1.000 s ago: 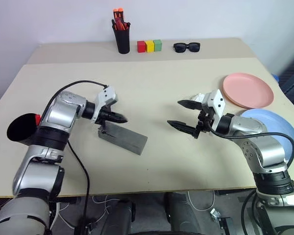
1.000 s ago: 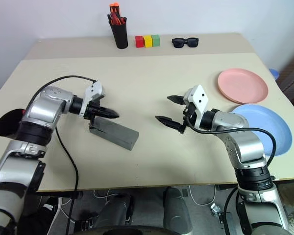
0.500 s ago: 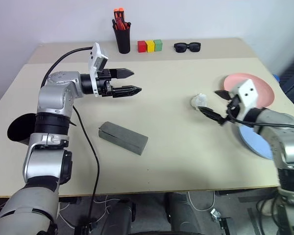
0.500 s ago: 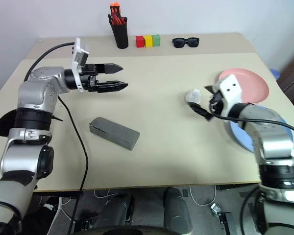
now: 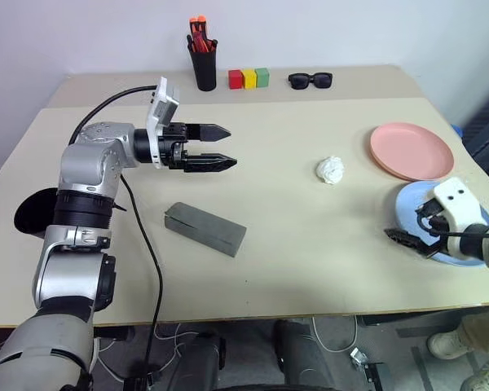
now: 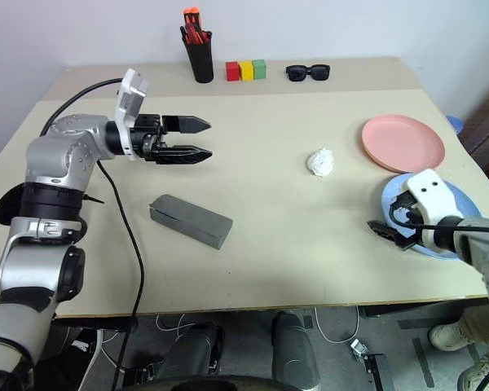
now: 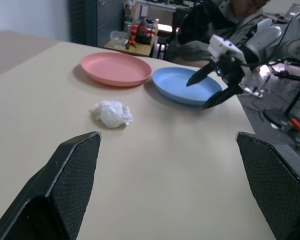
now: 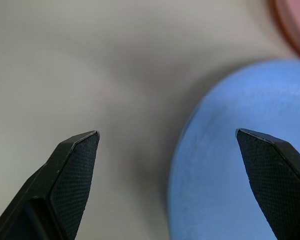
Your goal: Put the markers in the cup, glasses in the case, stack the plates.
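The grey case [image 5: 204, 229] lies shut on the table, left of centre. My left gripper [image 5: 231, 147] hangs open and empty above the table behind the case, pointing right. My right gripper [image 5: 407, 226] is open and empty at the near left rim of the light blue plate [image 5: 471, 218]. Behind that plate sits the salmon pink plate [image 5: 411, 150], apart from it. The black cup [image 5: 33, 218] stands at the table's left edge, partly behind my left arm. The markers and the glasses are in plain view.
A crumpled white paper wad [image 5: 330, 169] lies between the case and the plates. Along the far edge stand a narrow black pen holder [image 5: 203, 63], coloured blocks [image 5: 248, 77] and black sunglasses [image 5: 310, 79]. A person [image 7: 215, 20] sits beyond the table's right side.
My left gripper rose off the case end, swung up to point right and opened. My right gripper swung right and down to the blue plate, uncovering the paper wad.
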`<state>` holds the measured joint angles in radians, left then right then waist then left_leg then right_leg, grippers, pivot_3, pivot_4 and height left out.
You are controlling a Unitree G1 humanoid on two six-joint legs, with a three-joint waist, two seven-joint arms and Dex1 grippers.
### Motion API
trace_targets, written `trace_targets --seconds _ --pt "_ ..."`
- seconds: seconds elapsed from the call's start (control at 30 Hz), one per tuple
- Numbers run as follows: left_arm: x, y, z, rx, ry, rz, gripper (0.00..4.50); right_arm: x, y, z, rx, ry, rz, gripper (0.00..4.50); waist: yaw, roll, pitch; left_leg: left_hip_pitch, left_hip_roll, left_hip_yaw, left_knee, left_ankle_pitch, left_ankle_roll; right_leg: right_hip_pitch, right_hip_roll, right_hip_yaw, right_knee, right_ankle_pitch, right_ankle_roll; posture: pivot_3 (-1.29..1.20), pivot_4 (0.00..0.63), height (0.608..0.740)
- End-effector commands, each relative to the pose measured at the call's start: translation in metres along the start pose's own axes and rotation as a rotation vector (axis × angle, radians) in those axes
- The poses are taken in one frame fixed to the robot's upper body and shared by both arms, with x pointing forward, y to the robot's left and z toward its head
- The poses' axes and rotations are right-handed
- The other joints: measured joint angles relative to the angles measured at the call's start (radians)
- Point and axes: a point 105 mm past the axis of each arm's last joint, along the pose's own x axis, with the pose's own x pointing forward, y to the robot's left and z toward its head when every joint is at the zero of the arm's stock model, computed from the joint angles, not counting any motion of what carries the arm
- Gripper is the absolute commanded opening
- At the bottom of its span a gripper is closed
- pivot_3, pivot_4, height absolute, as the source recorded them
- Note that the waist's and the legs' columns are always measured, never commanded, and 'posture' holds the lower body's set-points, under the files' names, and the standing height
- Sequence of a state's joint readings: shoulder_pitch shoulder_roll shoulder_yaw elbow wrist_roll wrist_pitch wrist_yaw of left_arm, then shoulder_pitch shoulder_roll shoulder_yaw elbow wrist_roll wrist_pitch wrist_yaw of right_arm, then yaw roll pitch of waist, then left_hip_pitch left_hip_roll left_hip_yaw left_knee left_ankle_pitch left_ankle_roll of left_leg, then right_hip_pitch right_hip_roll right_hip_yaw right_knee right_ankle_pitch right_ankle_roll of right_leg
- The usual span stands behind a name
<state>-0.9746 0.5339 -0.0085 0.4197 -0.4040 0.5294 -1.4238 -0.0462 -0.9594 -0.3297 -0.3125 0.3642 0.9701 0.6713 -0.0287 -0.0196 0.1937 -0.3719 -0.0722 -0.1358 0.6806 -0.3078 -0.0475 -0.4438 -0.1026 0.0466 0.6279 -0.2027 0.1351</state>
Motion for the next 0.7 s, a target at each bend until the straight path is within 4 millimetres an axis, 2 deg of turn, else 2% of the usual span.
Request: trace_targets --seconds 0.03,0.13,0.37,0.4,0.7 --pt "0.002 -0.001 0.012 0.056 -0.012 -0.007 4.45 0.003 -0.004 -0.005 0.011 -0.004 -0.049 4.50 0.006 0.000 0.000 0.000 0.000 0.000 0.000 0.000 0.000 0.000 0.000 0.000 0.000 0.000 0.000 0.00 0.150 0.740" --pt "0.001 0.001 0.011 0.060 -0.008 0.012 4.50 0.008 -0.015 -0.020 0.006 0.049 -0.106 3.70 0.013 0.000 0.000 0.000 0.000 0.000 0.000 0.000 0.000 0.000 0.000 0.000 0.000 0.000 0.000 0.00 0.150 0.740" --pt "-0.001 0.003 0.011 0.065 -0.008 0.032 4.50 0.013 -0.026 -0.035 -0.024 0.106 -0.136 0.23 0.016 -0.001 0.000 0.000 0.000 0.000 0.001 0.000 0.000 0.002 0.000 0.000 -0.002 0.001 0.001 0.00 0.150 0.740" --pt "-0.001 0.003 0.011 0.065 -0.007 0.034 4.50 0.012 -0.026 -0.033 -0.033 0.102 -0.135 0.06 0.016 -0.001 -0.001 0.000 0.000 0.000 0.001 0.000 0.000 0.002 0.000 0.000 -0.002 0.001 0.001 0.00 0.150 0.740" --pt "-0.004 0.012 0.012 0.103 -0.039 0.109 4.50 -0.019 -0.048 -0.013 -0.113 0.126 -0.138 0.06 0.018 -0.001 -0.001 0.000 0.000 0.000 0.001 0.000 0.000 0.003 0.000 0.000 -0.004 0.001 0.002 0.00 0.150 0.740"
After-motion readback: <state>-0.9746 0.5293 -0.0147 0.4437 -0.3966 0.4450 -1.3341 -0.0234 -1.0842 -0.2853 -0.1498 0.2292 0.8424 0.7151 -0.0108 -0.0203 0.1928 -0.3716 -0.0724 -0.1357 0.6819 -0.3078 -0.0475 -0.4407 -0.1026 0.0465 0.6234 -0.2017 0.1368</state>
